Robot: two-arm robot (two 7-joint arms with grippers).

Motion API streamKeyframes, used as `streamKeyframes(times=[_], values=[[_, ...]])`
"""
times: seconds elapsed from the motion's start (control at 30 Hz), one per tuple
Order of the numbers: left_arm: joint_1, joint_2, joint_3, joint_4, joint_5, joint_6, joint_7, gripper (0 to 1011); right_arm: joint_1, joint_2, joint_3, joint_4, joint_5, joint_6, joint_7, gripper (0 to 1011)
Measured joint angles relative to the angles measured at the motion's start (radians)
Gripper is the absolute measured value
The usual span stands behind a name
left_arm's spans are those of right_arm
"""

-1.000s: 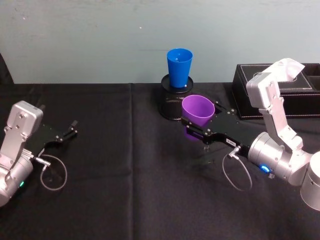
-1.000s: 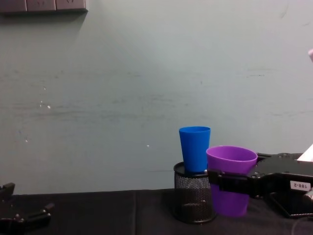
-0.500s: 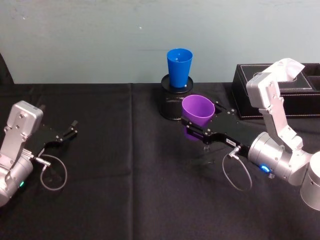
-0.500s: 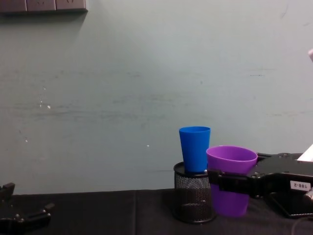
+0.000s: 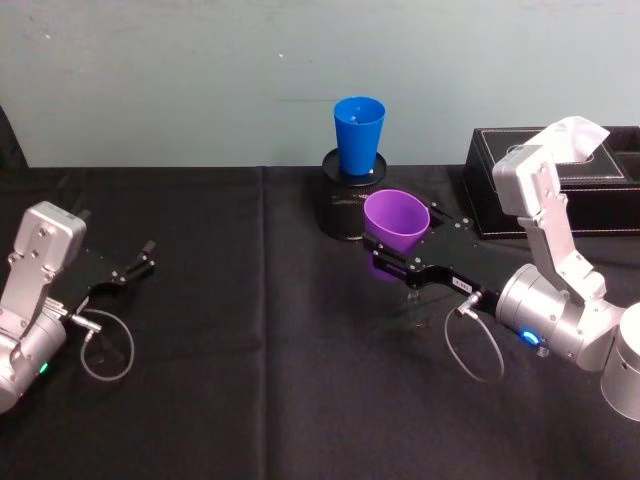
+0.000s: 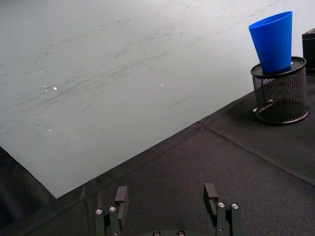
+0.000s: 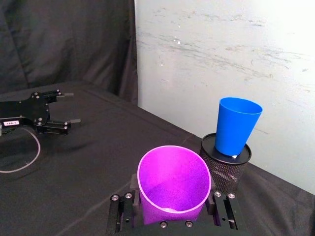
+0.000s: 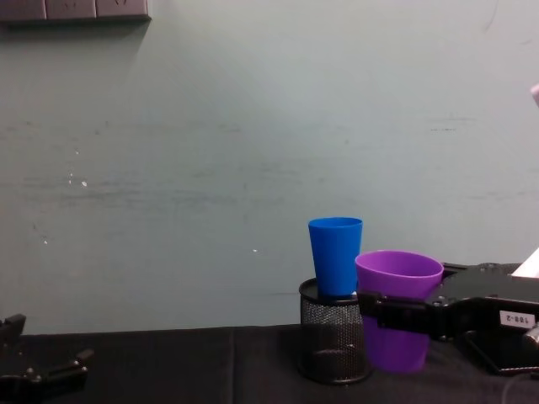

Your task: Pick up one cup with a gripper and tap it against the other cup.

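Risk: right gripper (image 5: 398,255), jaws clamping purple cup (image 5: 396,218), knocks blue cup (image 5: 359,135) off mesh holder (image 5: 338,215); left gripper (image 5: 135,265) parked, jaws apart

The head camera looks steeply down on the table (image 5: 250,350); the chest camera looks level across it, low and near. All four views share the blue cup (image 5: 359,135).

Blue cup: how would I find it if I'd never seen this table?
Look to the back of the black table, by the pale wall, for a round black mesh pen holder. The blue cup stands upright on top of it. Unlike the wider purple cup clamped in the right gripper beside it, it is bright blue, shorter, and held by nothing.
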Motion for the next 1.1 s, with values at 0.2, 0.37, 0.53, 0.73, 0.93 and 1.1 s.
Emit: streamKeyframes(times=[0.2, 0.37, 0.53, 0.73, 0.93, 1.1], values=[[0.0, 0.0, 0.0, 0.0, 0.0, 0.0, 0.0, 1000, 0.0, 0.0, 0.0, 0.0, 0.0, 0.0, 0.0, 736], [0.0, 0.0, 0.0, 0.0, 0.0, 0.0, 0.0, 1000, 0.0, 0.0, 0.0, 0.0, 0.0, 0.0, 0.0, 736], [0.0, 0.0, 0.0, 0.0, 0.0, 0.0, 0.0, 1000, 0.0, 0.0, 0.0, 0.0, 0.0, 0.0, 0.0, 736], [0.0, 0.0, 0.0, 0.0, 0.0, 0.0, 0.0, 1000, 0.0, 0.0, 0.0, 0.0, 0.0, 0.0, 0.0, 736], [0.0, 0.0, 0.0, 0.0, 0.0, 0.0, 0.0, 1000, 0.0, 0.0, 0.0, 0.0, 0.0, 0.0, 0.0, 736], [0.0, 0.0, 0.0, 0.0, 0.0, 0.0, 0.0, 1000, 0.0, 0.0, 0.0, 0.0, 0.0, 0.0, 0.0, 736]])
